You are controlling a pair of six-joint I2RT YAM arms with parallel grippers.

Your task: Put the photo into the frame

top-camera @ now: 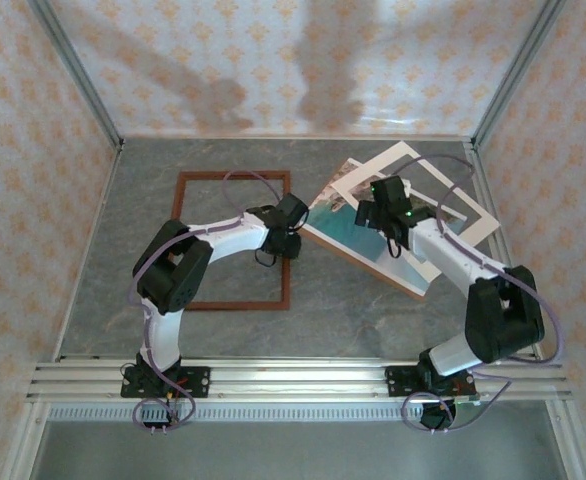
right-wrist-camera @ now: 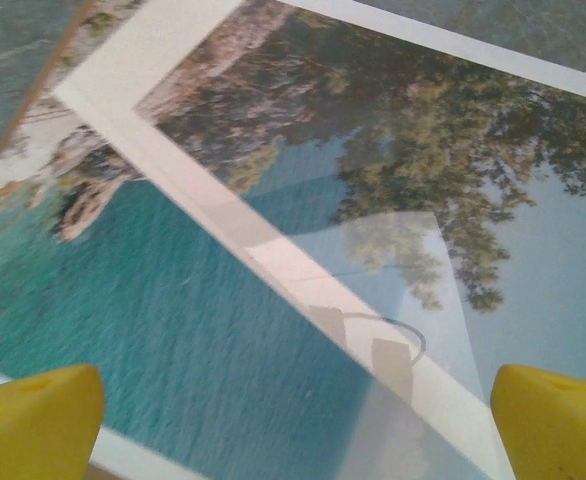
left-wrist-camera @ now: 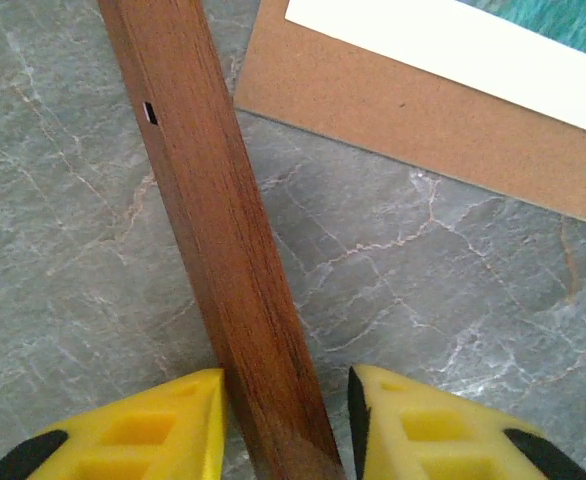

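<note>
Lying beside the empty frame [left-wrist-camera: 223,230], the photo [right-wrist-camera: 153,300] is not yet in. The left gripper [left-wrist-camera: 285,420] straddles a frame rail, grip unclear; the right gripper [right-wrist-camera: 298,405] hangs spread wide over it.

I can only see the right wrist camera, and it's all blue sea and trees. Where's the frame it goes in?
Observer: The frame lies flat on the table, to the left of the photo.
Operator: Is the other arm doing anything?
Observer: Yes, the left tool is straddling the frame's right-hand bar.
Operator: Is the picture lined up with the frame?
Observer: No, the photo lies turned at an angle to it.
</note>
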